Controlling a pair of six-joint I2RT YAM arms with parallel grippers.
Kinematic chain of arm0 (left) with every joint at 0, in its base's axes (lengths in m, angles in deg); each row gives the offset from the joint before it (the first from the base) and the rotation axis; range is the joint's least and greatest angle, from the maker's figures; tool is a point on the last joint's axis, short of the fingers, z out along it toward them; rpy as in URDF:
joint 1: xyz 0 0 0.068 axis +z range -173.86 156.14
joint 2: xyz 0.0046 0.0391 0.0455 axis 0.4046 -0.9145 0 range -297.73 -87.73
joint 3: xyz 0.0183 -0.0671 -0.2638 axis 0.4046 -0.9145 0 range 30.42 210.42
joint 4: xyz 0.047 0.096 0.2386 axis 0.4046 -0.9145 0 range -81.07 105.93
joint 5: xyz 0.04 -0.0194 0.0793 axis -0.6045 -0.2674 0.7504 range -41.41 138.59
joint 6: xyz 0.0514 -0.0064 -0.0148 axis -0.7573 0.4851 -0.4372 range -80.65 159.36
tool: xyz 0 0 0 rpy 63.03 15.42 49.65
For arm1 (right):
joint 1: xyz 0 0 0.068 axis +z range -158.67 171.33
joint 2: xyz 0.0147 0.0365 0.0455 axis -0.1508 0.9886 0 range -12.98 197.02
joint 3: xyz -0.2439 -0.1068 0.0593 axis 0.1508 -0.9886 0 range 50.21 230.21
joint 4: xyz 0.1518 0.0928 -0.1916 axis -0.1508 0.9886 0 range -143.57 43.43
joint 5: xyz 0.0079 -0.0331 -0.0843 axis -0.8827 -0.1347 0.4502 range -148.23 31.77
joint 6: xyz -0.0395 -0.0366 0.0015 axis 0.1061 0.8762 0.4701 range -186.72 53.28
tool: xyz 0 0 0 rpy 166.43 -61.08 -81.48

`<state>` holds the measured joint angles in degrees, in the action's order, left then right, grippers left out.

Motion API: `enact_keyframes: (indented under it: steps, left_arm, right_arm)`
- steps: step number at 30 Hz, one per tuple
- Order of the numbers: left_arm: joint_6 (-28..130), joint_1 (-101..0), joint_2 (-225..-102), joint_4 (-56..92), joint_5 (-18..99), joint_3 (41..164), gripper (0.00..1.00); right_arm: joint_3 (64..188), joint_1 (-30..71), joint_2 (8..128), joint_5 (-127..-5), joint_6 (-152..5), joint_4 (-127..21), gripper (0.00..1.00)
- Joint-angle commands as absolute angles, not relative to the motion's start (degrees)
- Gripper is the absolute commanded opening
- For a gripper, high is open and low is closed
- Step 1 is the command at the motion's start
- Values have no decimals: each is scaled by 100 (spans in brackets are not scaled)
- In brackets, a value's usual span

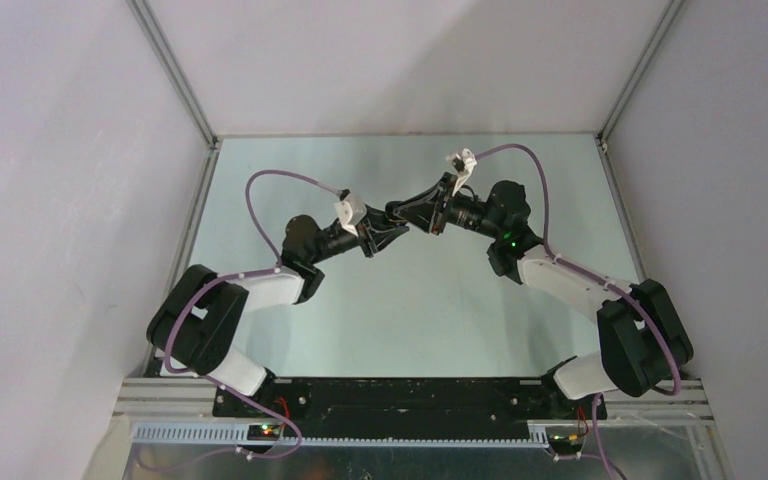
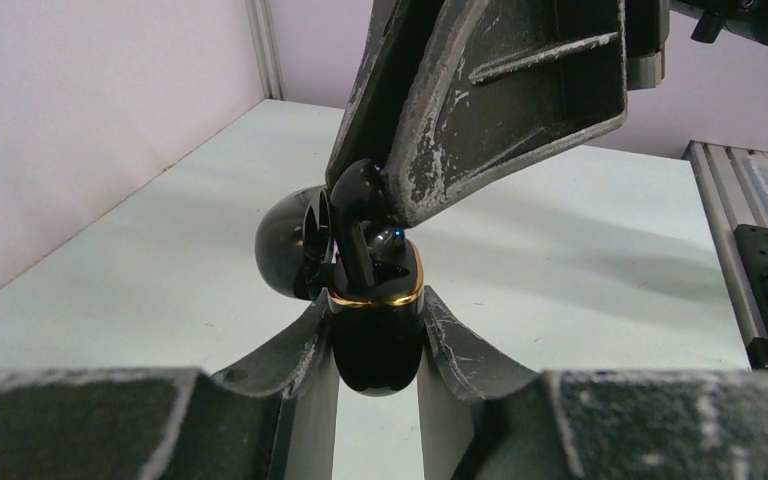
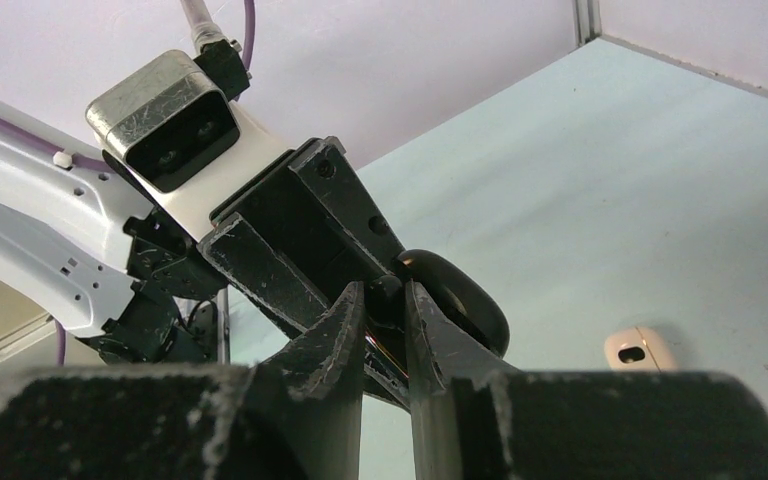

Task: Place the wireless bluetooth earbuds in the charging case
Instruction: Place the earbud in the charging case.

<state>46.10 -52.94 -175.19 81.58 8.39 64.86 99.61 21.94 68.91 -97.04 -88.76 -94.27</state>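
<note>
From above, the left hand [image 1: 390,234] and right hand [image 1: 412,217] meet tip to tip over the middle of the pale green surface [image 1: 410,330], the left reaching in from 8 o'clock, the right from between 3 and 4 o'clock; their load is too small to tell there. The left wrist view shows the left hand clenched on the lower body of 1 black charging case [image 2: 375,345] with a gold rim, its lid [image 2: 285,245] open toward 9 o'clock; from 12 o'clock the right hand pinches 1 black earbud [image 2: 358,195] by its rounded head, stem down in the case mouth beside a blue light. The right wrist view shows its fingers [image 3: 345,340] nearly together on that dark piece, and 1 small pale piece [image 3: 640,348] lying on the surface at 4 o'clock; whether it is an earbud I cannot tell. I judge the earbud light, rigid, glossy and apt to slip, best held by the head with the stem free; the case hard and smooth, best gripped on its sides below the hinge.
</note>
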Motion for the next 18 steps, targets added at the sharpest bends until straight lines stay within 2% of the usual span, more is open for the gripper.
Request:
enact_keyframes:
  steps: [1, 18]
  left_arm:
    - [4742, -5278, -17342, 8810, 882, 6646, 6]
    - [4383, -5278, -17274, 8794, 613, 6554, 6]
  right_arm:
    - [9917, 2217, 6786, -9874, -8975, -9353, 21]
    - [9971, 2146, 6785, -9501, -9490, -8960, 20]
